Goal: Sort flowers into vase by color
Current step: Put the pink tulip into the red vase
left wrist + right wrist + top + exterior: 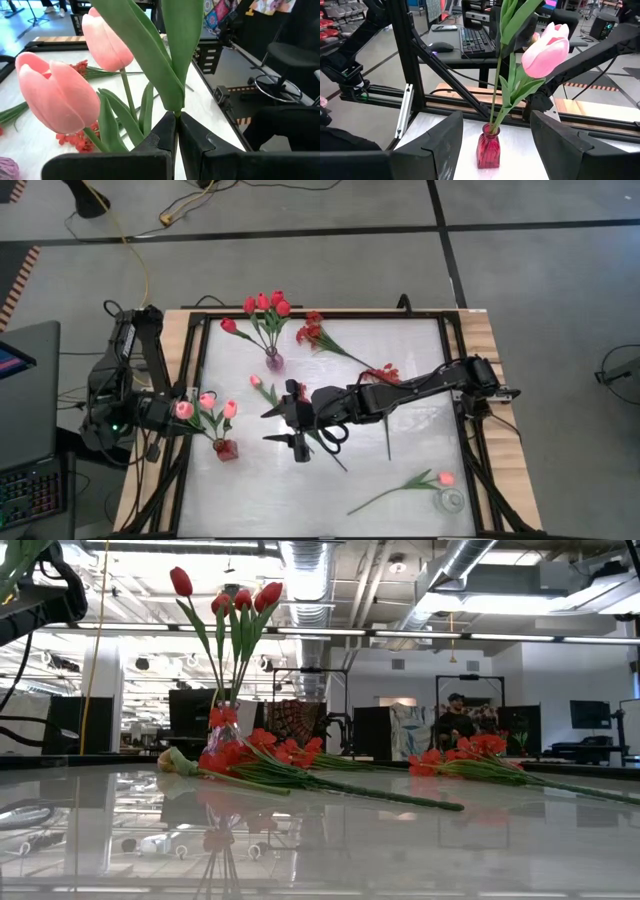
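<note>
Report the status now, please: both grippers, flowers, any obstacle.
Left gripper shut on pink tulip stem above small red glass vase. Right gripper open beside it, empty. Pink tulip and red blossom sprays lying on table. No obstacle seen.

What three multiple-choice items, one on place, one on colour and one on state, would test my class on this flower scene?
1. Where are the red tulips?
A. in the purple vase
B. in the clear vase
C. lying loose

2. What colour is the vase under the pink tulips?
A. clear
B. red
C. purple

3. How is the right gripper?
A. shut on a stem
B. shut, empty
C. open

Answers:
1 A, since the high view shows their stems running down into the purple vase.
2 B, since the right wrist view shows a pink tulip's stem standing in a red glass vase.
3 C, since its two fingers stand wide apart, touching nothing.
</note>
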